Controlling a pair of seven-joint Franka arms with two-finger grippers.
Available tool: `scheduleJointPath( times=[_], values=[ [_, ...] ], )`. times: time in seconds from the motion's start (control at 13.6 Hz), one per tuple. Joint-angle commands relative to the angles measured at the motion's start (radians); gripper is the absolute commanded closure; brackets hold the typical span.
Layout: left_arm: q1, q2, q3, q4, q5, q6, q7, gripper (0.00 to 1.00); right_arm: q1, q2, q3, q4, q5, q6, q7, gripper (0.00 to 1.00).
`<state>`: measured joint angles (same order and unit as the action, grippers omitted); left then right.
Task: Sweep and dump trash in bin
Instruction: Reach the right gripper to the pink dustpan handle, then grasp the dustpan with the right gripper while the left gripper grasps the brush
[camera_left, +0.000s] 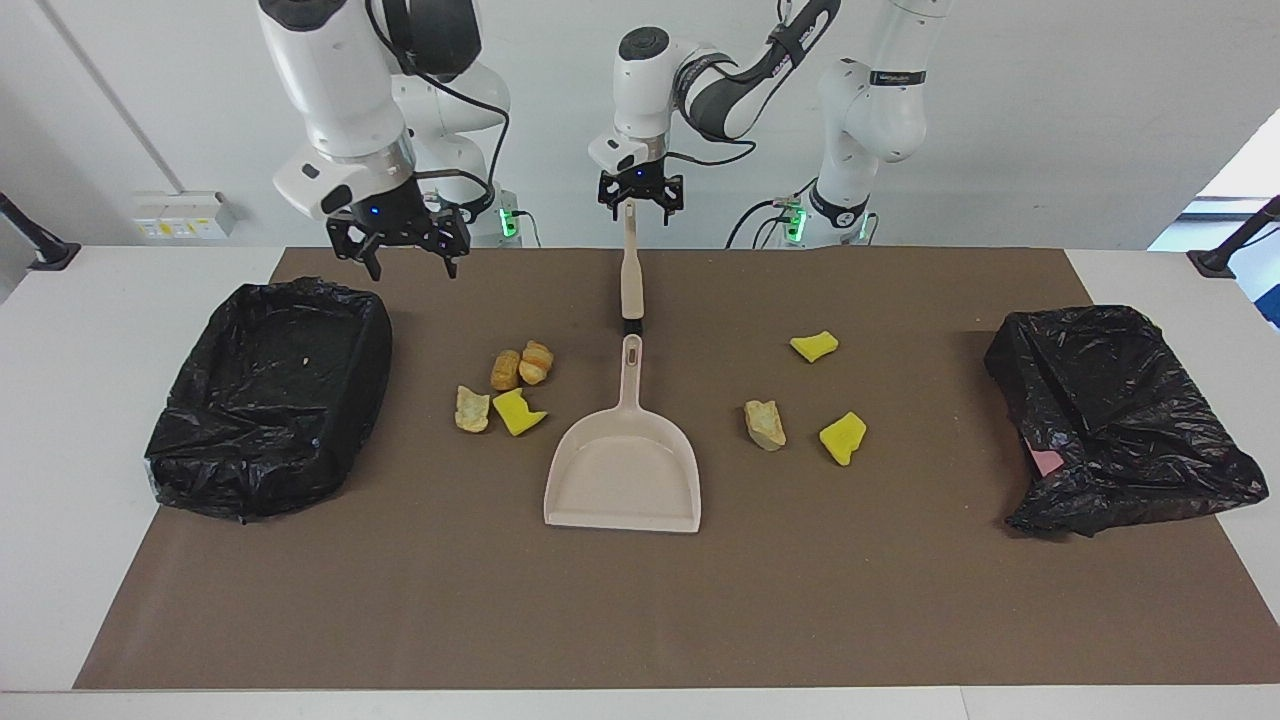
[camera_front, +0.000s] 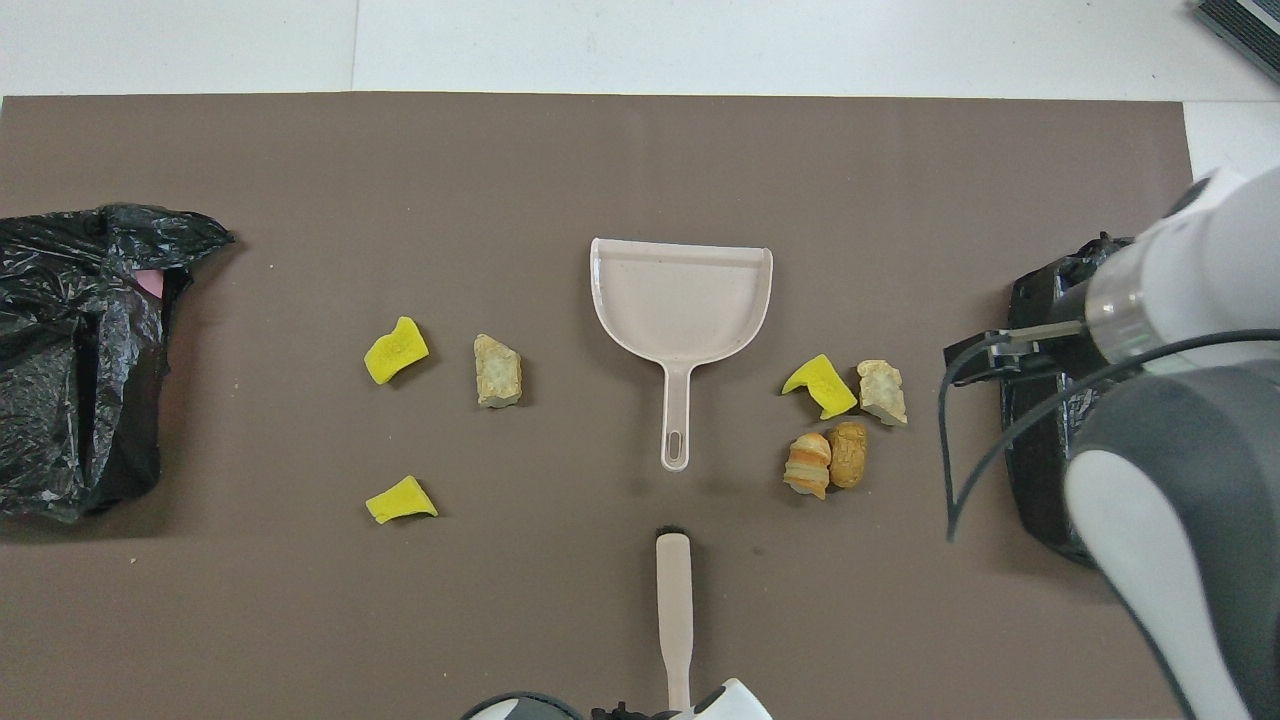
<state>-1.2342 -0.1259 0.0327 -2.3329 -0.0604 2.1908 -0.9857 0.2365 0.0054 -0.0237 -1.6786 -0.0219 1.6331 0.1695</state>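
A beige dustpan (camera_left: 622, 472) lies flat in the middle of the brown mat (camera_left: 640, 610) on the tabletop (camera_left: 60, 400), its handle pointing toward the robots. Just beyond the handle's end, nearer the robots, lies a brush (camera_left: 631, 278) in line with it, bristle end toward the dustpan.

The trash sits in two groups on either side of the dustpan. Toward the right arm's end: two bread lumps (camera_left: 521, 366) touching each other, and close by a tan scrap (camera_left: 471, 409) beside a yellow sponge chunk (camera_left: 518, 412). Toward the left arm's end: a tan scrap (camera_left: 765, 424), a yellow chunk (camera_left: 843, 438) near it, and another yellow chunk (camera_left: 814, 346) nearer the robots.

A bin lined with a black bag (camera_left: 270, 396) stands at the right arm's end; a second black-bagged bin (camera_left: 1120, 420) stands at the left arm's end.

The left tool (camera_left: 640, 198) hangs over the tip of the brush handle, fingers spread and holding nothing. The right tool (camera_left: 403, 245) hovers high over the mat between the trash and the lined bin, fingers apart and empty.
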Motion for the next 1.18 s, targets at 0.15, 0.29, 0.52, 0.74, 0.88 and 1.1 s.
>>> scheduleJointPath(
  times=[0.15,0.29,0.52,0.74,0.88,1.1],
  values=[
    [-0.049,0.084,0.018,-0.013,-0.006,0.082,-0.014,0.0,0.15,0.227,0.001,0.132,0.054,0.089,0.273,0.0],
    [-0.054,0.109,0.018,-0.013,-0.006,0.113,-0.013,0.0,0.199,0.275,0.001,0.135,0.072,0.169,0.326,0.0],
    [-0.056,0.109,0.018,-0.006,-0.006,0.104,-0.013,0.0,0.248,0.326,0.002,0.108,0.103,0.217,0.354,0.0],
    [-0.056,0.1,0.019,-0.006,-0.006,0.09,-0.01,0.43,0.303,0.364,0.002,0.031,0.129,0.327,0.363,0.0],
    [-0.054,0.091,0.021,-0.003,-0.006,0.069,-0.01,0.8,0.323,0.358,0.002,-0.057,0.126,0.394,0.367,0.0],
    [-0.053,0.08,0.023,0.001,-0.006,0.005,-0.005,1.0,0.328,0.331,0.002,-0.139,0.126,0.453,0.37,0.0]
  ],
)
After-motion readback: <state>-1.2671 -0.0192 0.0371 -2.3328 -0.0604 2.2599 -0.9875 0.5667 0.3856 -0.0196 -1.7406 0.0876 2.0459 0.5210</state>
